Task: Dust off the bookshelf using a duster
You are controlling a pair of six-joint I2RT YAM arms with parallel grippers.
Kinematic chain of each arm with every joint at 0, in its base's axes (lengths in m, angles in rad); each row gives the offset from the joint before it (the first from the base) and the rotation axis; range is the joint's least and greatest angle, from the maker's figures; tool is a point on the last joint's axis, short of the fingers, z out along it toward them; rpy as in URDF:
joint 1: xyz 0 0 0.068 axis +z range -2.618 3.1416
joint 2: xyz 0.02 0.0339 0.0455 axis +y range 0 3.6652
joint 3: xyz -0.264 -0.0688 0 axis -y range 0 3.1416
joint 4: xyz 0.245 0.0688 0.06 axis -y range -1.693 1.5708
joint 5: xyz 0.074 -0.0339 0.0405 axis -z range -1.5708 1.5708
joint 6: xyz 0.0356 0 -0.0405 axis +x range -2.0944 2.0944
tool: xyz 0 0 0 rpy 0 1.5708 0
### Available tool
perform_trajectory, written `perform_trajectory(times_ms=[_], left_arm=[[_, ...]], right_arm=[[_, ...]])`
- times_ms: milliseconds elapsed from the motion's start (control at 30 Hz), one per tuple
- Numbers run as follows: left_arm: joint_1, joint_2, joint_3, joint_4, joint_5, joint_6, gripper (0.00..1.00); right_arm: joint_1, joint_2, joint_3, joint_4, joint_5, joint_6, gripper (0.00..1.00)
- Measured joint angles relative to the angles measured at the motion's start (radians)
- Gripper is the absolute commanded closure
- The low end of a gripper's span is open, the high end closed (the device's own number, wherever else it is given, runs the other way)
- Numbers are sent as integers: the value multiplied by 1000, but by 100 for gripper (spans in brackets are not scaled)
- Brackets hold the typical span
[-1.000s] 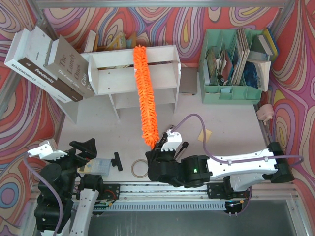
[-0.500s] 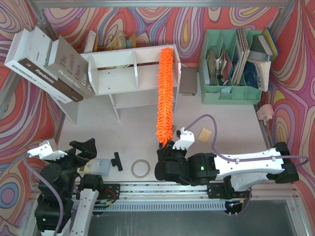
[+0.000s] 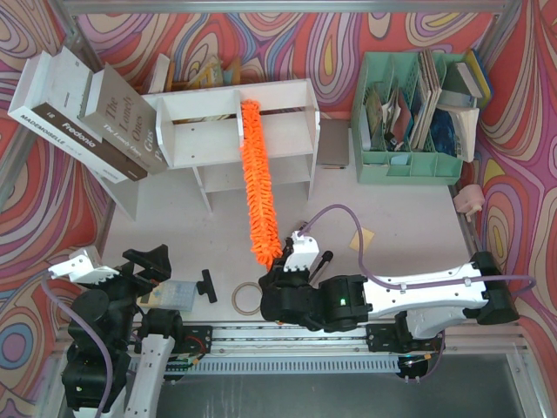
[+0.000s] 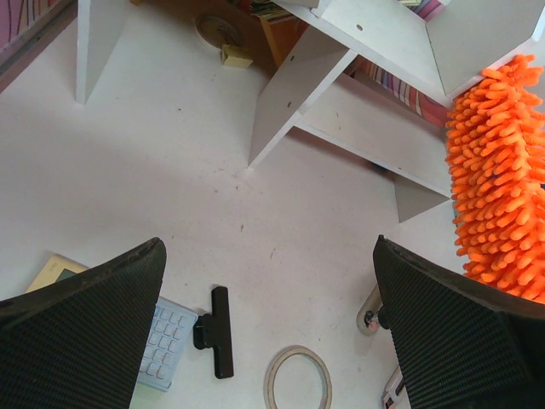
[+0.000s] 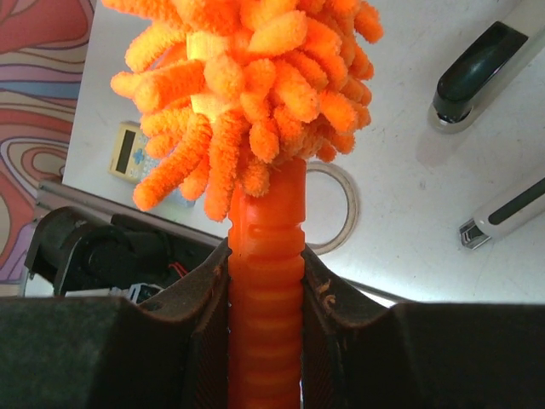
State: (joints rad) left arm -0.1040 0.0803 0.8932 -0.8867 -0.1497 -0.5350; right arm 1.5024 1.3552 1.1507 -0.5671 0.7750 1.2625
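The right gripper [image 5: 266, 285] is clamped tight on the ribbed orange handle of the duster [image 3: 259, 178], one finger [image 5: 200, 298] pressed against each side of it just below where the fluffy strands begin. From that grip the duster reaches away from the arms over the white table [image 3: 400, 252], leaning a little to the left as it goes. Its far end lies over the bookshelf [image 3: 209, 131], crossing the lower board and ending at the upper tier, right beside the middle divider. From above I cannot tell how firmly the strands press on the wood, only that they overlap the shelf's front edges.

The left gripper [image 4: 268, 332] hangs back at the near left corner, its two black fingers [image 4: 81, 315] spread wide apart and holding nothing. Under it on the table lie a small calculator [image 3: 178, 296], a black-handled tool [image 3: 206, 285] and a ring of tape [image 3: 246, 299], all close together and well short of the shelf.

Large books [image 3: 87, 113] lean against the left end of the bookshelf, and a green file organiser [image 3: 409, 165] stuffed with papers stands apart to its right
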Motion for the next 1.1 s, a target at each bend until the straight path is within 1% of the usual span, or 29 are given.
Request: perform_trajectory(times_ms=[167, 267, 400, 600, 733, 833, 933, 1100], left_arm=[[2, 0, 0, 0, 0, 0, 2], [5, 0, 0, 0, 0, 0, 2], [8, 0, 0, 0, 0, 0, 2], [11, 0, -1, 1, 0, 0, 2], [13, 0, -1, 3, 0, 0, 2], [13, 0, -1, 6, 0, 0, 2], [13, 0, -1, 7, 0, 0, 2], [13, 0, -1, 7, 0, 0, 2]], right_arm=[[0, 0, 0, 2, -37, 3, 100], [3, 0, 0, -31, -57, 35, 100], [9, -28, -16, -129, -66, 126, 100], [11, -151, -43, -344, -33, 299, 100], [14, -211, -45, -452, -16, 358, 100], [16, -227, -50, -463, -13, 346, 100], [16, -220, -60, -427, -18, 283, 100], [51, -143, -35, -418, 12, 237, 100]])
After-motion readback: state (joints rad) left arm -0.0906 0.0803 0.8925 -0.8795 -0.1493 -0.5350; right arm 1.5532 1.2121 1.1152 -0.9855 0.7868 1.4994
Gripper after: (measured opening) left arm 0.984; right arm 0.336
